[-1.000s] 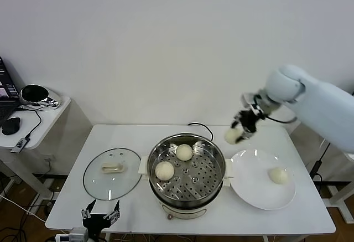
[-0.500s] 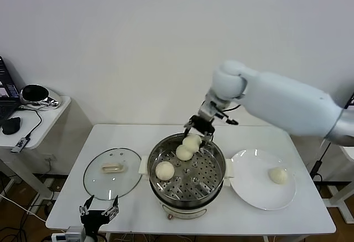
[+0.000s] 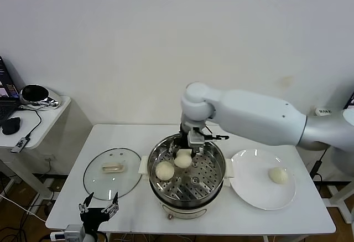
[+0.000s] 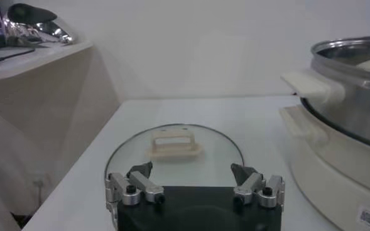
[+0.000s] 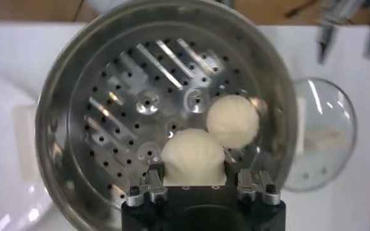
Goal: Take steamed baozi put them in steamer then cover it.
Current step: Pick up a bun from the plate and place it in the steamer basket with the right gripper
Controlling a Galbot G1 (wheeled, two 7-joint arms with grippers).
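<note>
The steamer [image 3: 220, 161] stands mid-table, its perforated tray [image 5: 119, 119] showing. My right gripper [image 3: 187, 147] reaches down into it from the back, shut on a baozi [image 5: 193, 157] low over the tray. In the head view that held baozi [image 3: 183, 159] sits just below the gripper. A second baozi [image 3: 165, 170] [image 5: 233, 121] rests on the tray beside it. Another baozi [image 3: 278, 175] lies on the white plate [image 3: 251, 189] to the right. The glass cover [image 3: 99, 182] [image 4: 172, 154] lies flat left of the steamer. My left gripper [image 3: 99, 211] [image 4: 194, 182] hangs open at the table's front edge, just before the cover.
A black cord [image 3: 194, 124] runs behind the steamer. The steamer's cream side handle [image 4: 313, 88] juts toward the cover. A small side table [image 3: 33, 114] at far left holds a laptop, a mouse and a shiny rounded object. A white wall closes the back.
My right arm swung left from beside the plate to over the steamer and lowered the baozi into it. The left gripper rose slightly.
</note>
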